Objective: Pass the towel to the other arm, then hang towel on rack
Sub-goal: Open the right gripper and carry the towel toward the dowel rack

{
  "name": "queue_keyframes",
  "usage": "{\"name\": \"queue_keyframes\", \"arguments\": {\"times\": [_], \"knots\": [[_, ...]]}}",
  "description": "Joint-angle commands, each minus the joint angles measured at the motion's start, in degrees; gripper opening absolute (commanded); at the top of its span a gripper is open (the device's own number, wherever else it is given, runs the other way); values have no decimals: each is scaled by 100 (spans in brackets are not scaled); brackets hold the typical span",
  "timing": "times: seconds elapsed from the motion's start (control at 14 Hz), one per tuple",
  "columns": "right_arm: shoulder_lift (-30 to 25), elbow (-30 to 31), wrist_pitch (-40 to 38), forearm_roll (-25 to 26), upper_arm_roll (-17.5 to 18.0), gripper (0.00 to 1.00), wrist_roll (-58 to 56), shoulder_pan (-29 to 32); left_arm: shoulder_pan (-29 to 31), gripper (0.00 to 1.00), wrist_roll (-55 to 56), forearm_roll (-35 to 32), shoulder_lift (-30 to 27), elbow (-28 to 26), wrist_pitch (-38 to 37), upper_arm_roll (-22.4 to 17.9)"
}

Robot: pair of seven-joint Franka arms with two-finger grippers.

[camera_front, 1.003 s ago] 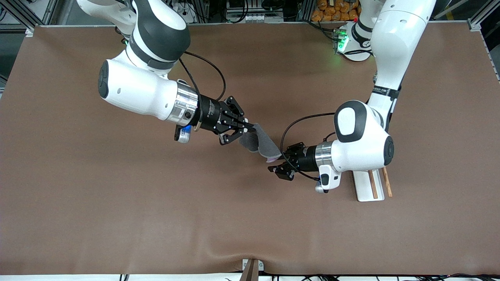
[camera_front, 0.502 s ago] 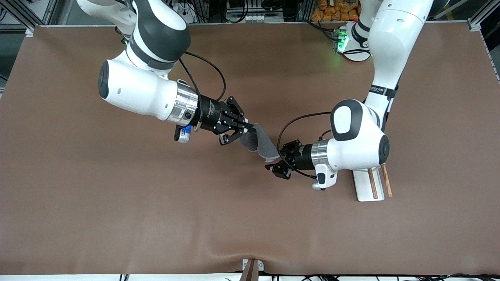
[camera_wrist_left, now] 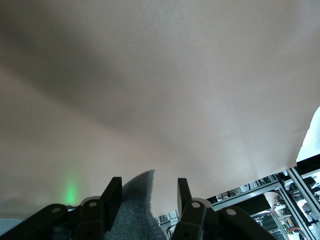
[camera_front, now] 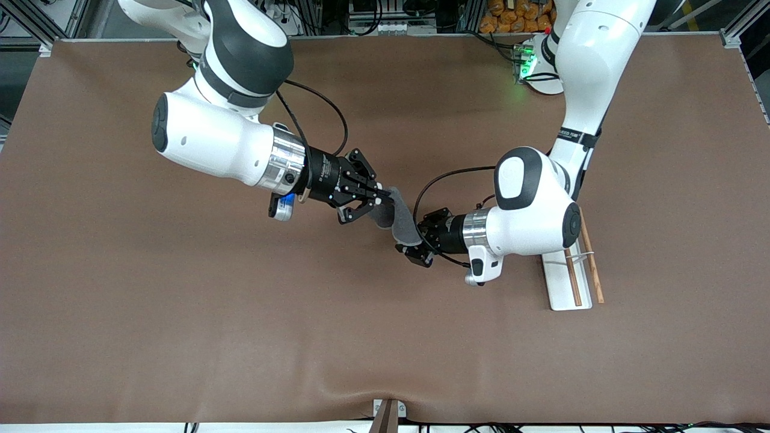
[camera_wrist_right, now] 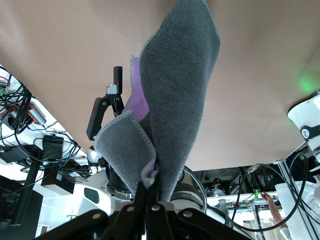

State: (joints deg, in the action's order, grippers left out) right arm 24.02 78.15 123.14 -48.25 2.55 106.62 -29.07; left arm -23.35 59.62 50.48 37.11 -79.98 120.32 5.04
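Compared with a second ago, your left tool [camera_front: 410, 243] has slid in from beside the rack toward the towel [camera_front: 402, 220], and its fingers [camera_wrist_left: 113, 196] now sit on either side of the cloth's free end instead of hanging off just short of it. The right arm hasn't budged.

So here's where the towel is: up in the air over the middle of the tabletop [camera_front: 180, 313], held by one edge and drooping as a folded grey flap between the two tools. In the right wrist view you can see the towel [camera_wrist_right: 175, 100] pinched tight at its edge, with a bit of purple showing in the fold, so your right tool [camera_front: 380, 195] is clamped on it, no question. That same view shows the other arm's tool sticking up past the cloth.

In the left wrist view the towel [camera_wrist_left: 137, 210] pokes up between the two black fingers with a visible gap only on the right side, so your left tool is about half open and hasn't closed on anything yet. The cloth is between the fingers, not gripped by them.

The rack [camera_front: 568, 282] sits on the tabletop toward the left arm's end, white base flat, the two brown rods running along it, partly tucked under the left arm's wrist. It's well apart from the towel.
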Motion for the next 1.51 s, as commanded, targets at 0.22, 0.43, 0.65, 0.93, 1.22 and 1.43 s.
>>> {"name": "queue_keyframes", "arguments": {"times": [0.22,0.43,0.65,0.93,1.22,1.43], "knots": [[67,-125,35,-106,-71,0,105,-81,41,16,85,-3,42,35,-237,-38],[59,-125,35,-106,-71,0,96,-73,58,6,76,-12,42,35,-246,-38],[50,-125,-18,-115,-71,54,70,6,76,0,67,-3,51,44,-237,-56],[50,-125,-36,-71,-71,88,61,-2,59,0,14,-299,-1,79,-237,-100],[-38,-107,-658,-18,-97,100,0,225,287,0,32,-1172,-309,105,-307,-82],[-152,-125,-1447,-27,-106,100,-411,620,331,0,-161,-1864,-625,96,-474,-74]]}}
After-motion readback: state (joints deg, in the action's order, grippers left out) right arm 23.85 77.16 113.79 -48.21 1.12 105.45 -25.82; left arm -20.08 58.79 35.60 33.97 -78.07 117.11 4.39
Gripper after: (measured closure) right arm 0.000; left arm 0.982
